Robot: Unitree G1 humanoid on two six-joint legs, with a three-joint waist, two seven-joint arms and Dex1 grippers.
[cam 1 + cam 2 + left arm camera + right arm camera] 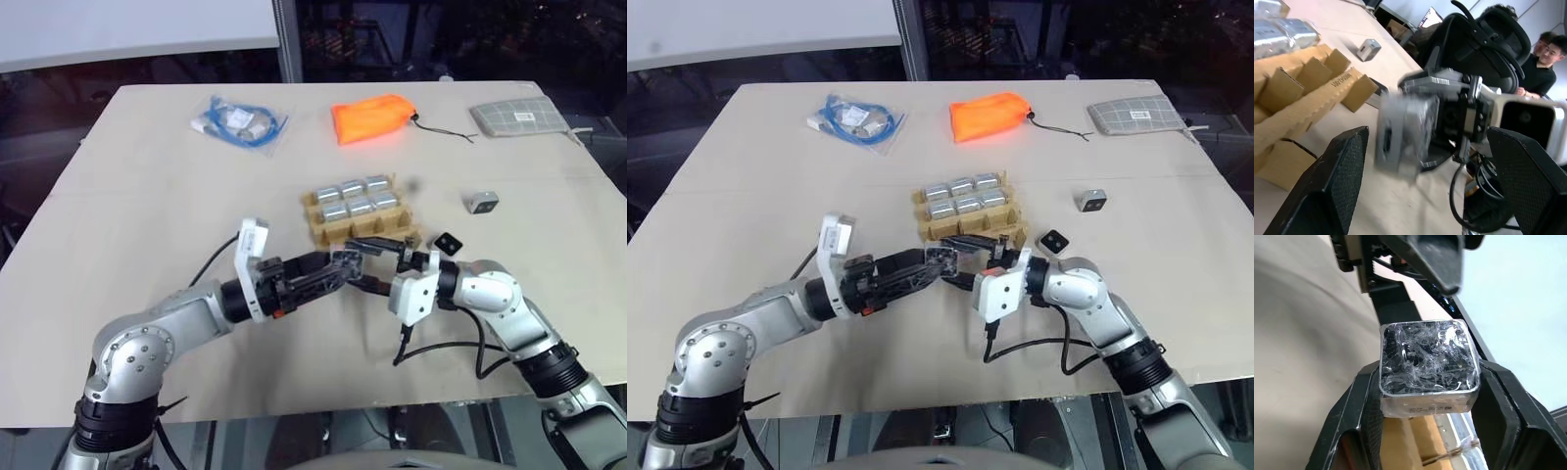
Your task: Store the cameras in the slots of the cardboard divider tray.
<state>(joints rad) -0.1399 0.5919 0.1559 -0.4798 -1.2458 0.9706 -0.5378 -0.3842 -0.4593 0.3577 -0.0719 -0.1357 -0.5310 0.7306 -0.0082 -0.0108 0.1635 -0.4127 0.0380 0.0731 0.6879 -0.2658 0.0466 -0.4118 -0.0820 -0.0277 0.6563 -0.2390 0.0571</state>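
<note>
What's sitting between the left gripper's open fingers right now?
A camera, held by the right gripper, sits between the left gripper's open fingers without touching them, as the left wrist view shows.

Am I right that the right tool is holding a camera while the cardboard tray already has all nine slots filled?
Not quite: the right tool does hold a camera, but the cardboard tray has only six slots filled. The left eye view shows its near row empty.

I see six shiny wrapped cameras [359,198] filling the far slots of the brown cardboard tray [323,231] mid-table, one camera [1428,363] held up, another camera [482,202] toward the right edge.
</note>
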